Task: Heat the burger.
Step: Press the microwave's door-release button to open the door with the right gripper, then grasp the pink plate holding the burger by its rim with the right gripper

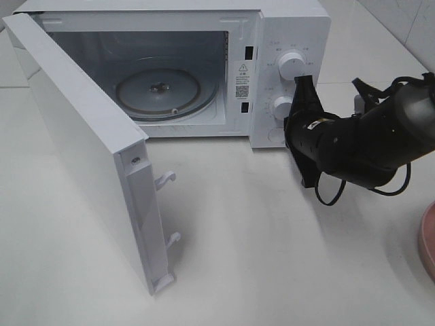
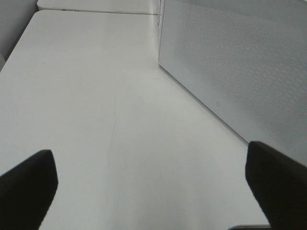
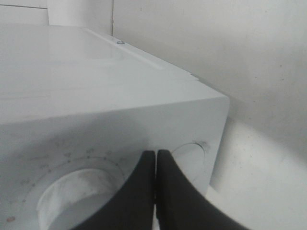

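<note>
Microwave (image 1: 299,20) sits far on tabletop (image 1: 258,238) in exterior high view, door (image 1: 75,149) swung wide toward near left, glass turntable (image 1: 158,92) showing inside. Right tool (image 1: 304,83) is up at the control panel, tip just right of upper knob (image 1: 291,64) and above lower knob (image 1: 282,106); contact with the panel unclear. Pink plate (image 1: 428,241) is cut off at the right edge. Burger out of view.

Left wrist: left tool (image 2: 151,191) released, fingers (image 2: 26,187) spread wide over bare tabletop, dotted white microwave panel (image 2: 240,72) beside it. No burger visible.

Right wrist: right tool clenched on nothing, fingers (image 3: 136,191) pressed together, right beside upper knob on the microwave front. Burger not visible either.
</note>
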You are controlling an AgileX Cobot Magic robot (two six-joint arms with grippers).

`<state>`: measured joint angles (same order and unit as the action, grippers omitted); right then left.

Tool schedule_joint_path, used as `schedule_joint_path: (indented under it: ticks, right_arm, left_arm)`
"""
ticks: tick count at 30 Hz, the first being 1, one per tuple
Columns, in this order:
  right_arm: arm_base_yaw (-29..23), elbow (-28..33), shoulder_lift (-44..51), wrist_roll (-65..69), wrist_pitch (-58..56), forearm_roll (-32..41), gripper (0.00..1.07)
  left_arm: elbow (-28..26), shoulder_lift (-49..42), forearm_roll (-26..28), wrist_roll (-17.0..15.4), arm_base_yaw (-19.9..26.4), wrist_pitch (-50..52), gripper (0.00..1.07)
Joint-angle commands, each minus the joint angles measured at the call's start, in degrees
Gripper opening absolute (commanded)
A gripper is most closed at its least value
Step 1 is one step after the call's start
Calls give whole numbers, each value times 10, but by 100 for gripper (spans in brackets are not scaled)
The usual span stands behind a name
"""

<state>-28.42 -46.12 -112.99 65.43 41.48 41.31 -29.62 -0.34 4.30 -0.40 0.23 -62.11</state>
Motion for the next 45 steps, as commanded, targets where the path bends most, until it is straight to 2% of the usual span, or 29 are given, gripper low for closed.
schedule_joint_path:
  ticks: [1, 5, 12, 15, 16, 17, 19, 20, 22, 29, 31, 34, 37, 39, 45]
  right_arm:
    - [2, 22, 27, -27, -13, -4, 0]
    - [2, 40, 46, -36, -38, -10, 0]
    - [2, 66, 94, -125, -112, -22, 0]
    - [2, 65, 120, -185, -162, -64, 0]
    - [2, 65, 138, -214, -195, -98, 0]
    - [2, 65, 138, -214, -195, -98, 0]
    - [2, 65, 165, -250, -257, -154, 1]
    - [2, 65, 165, -250, -257, -154, 1]
    - [2, 65, 189, -288, -326, -217, 1]
    - [4, 65, 248, -337, -475, -311, 2]
    - [4, 65, 257, -351, -493, -319, 2]
    - [4, 65, 293, -411, -581, -347, 3]
    - [4, 65, 299, -424, -602, -350, 3]
    - [4, 65, 320, -484, -677, -361, 4]
    - [4, 65, 335, -533, -743, -361, 6]
  left_arm:
    - [1, -9, 2, 0, -3, 7, 100]
    - [1, -9, 2, 0, -3, 7, 100]
    - [1, -9, 2, 0, -3, 7, 100]
    - [1, -9, 2, 0, -3, 7, 100]
    - [1, -9, 2, 0, -3, 7, 100]
    - [1, -9, 2, 0, -3, 7, 100]
    - [1, -9, 2, 0, -3, 7, 100]
    - [1, -9, 2, 0, -3, 7, 100]
    - [1, -9, 2, 0, -3, 7, 100]
    - [1, -9, 2, 0, -3, 7, 100]
    - [1, -9, 2, 0, -3, 7, 100]
    - [1, -9, 2, 0, -3, 7, 100]
    - [1, -9, 2, 0, -3, 7, 100]
    - [1, -9, 2, 0, -3, 7, 100]
    - [1, -9, 2, 0, -3, 7, 100]
